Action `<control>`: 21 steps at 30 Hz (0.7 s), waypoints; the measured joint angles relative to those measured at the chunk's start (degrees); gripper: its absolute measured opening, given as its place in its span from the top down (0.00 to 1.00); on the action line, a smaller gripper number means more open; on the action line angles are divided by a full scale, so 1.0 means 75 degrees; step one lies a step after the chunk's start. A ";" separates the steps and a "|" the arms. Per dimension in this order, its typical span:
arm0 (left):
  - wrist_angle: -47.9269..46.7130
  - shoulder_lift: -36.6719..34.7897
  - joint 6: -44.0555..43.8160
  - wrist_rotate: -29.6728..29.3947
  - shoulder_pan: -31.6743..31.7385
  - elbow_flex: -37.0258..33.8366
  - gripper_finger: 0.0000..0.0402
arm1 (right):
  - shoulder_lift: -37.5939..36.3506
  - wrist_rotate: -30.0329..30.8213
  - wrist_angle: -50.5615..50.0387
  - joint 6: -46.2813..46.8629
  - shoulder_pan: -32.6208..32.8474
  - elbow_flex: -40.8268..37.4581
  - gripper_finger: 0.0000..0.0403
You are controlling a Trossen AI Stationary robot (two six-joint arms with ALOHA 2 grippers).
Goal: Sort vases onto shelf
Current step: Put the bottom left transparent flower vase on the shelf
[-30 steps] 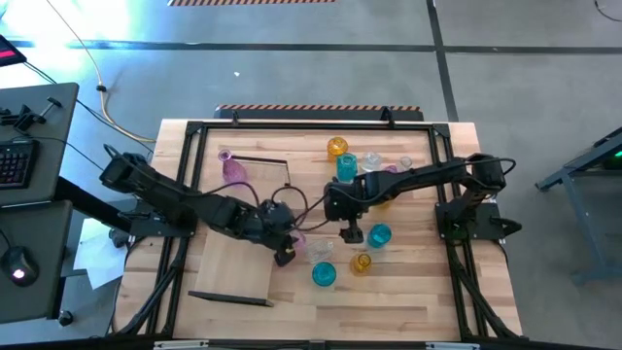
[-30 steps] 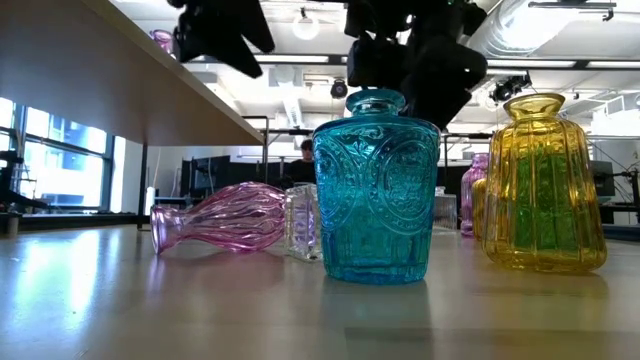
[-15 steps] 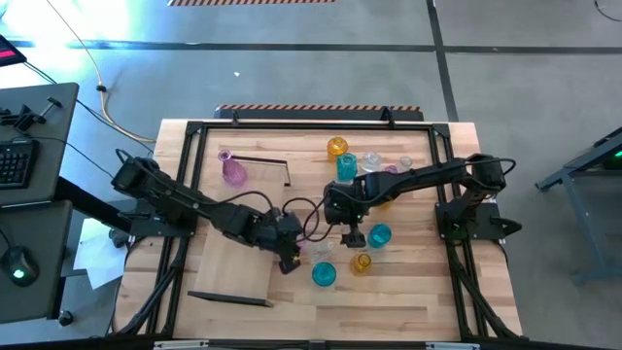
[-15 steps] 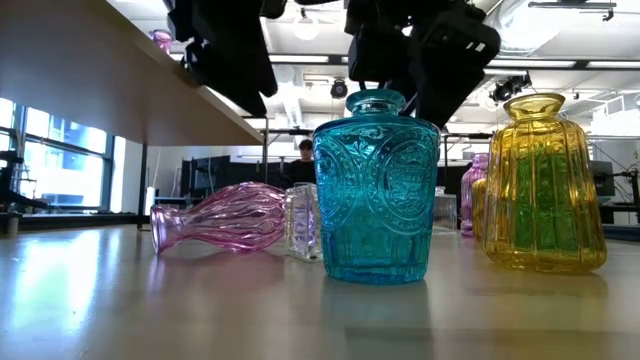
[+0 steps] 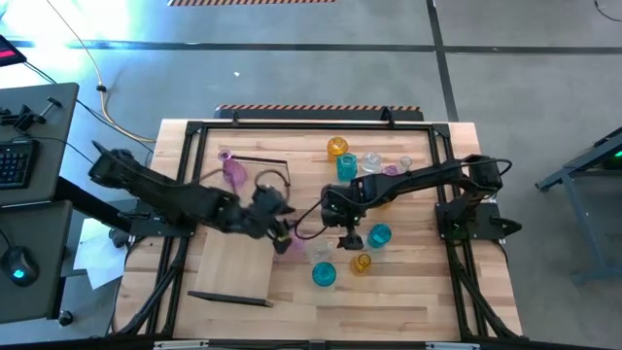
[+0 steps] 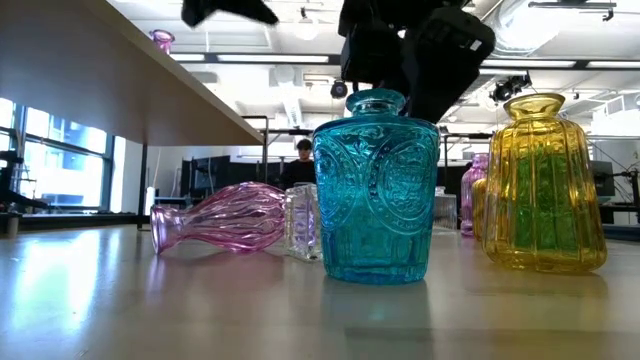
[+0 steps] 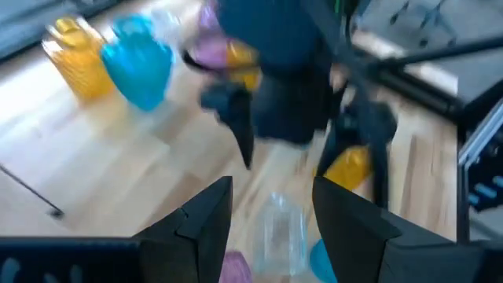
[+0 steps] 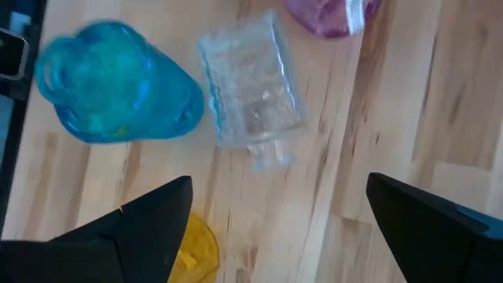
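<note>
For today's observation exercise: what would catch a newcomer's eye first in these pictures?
The big teal vase standing upright right in front of the low camera, with the ribbed amber vase beside it and a pink vase lying on its side behind. From above, both dark arms meet mid-table over this cluster: the right pincer hangs open above a toppled clear vase, and the left pincer is open near the shelf.

The left wrist view is blurred throughout. From table height, the teal vase (image 6: pixel 376 186) half hides a clear bottle (image 6: pixel 303 222) behind it.
</note>
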 joint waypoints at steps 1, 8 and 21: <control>0.0016 -0.0163 0.0082 -0.0073 0.0000 0.0001 0.58 | 0.0049 -0.0001 0.0049 0.0067 0.0057 0.0000 0.09; 0.0003 -0.0943 0.0645 -0.0165 0.0000 0.0009 0.58 | 0.0321 -0.0080 0.0716 0.0606 0.0205 0.0005 0.09; -0.0009 -0.1097 0.0730 0.0035 -0.0006 0.0006 0.58 | 0.1056 -0.0059 0.0520 0.0388 0.0272 0.0003 0.09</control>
